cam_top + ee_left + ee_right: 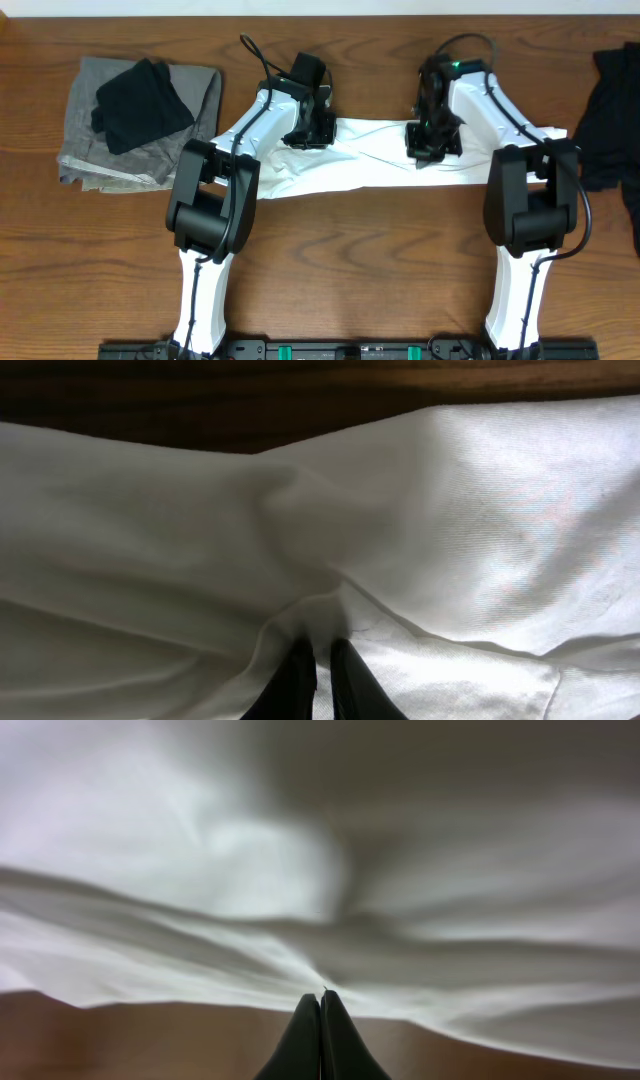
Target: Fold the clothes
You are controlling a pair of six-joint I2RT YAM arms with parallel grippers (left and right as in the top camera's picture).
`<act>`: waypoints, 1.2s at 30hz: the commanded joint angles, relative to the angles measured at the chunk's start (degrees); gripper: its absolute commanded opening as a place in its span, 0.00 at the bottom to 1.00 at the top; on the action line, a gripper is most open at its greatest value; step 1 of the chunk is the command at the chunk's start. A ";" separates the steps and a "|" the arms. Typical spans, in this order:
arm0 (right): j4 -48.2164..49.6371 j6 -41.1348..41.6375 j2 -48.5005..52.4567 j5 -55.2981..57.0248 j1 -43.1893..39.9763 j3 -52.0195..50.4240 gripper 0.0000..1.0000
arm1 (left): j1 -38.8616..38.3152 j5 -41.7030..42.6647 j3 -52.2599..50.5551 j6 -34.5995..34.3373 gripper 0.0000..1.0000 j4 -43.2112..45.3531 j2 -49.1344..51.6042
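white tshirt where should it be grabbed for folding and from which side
Pinch the white T-shirt along its far long edge, one grip toward each end, coming down from above. It lies as a flat band across the table, so only raised wrinkles give purchase; the left gripper and right gripper pinch there.

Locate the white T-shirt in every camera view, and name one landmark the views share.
Overhead: the white T-shirt is stretched across mid-table between the left gripper and the right gripper.
Left wrist: it fills most of the frame, bunched at the fingertips.
Right wrist: it fills the upper frame, its edge meeting the fingertips.
Shared landmark: the brown wooden table, a strip at the top in left wrist and at the bottom in right wrist.
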 commanded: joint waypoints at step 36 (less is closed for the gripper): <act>5.90 1.33 -0.04 9.99 -2.49 -11.47 0.01 | 0.20 -3.37 -0.09 -0.31 0.10 0.02 2.08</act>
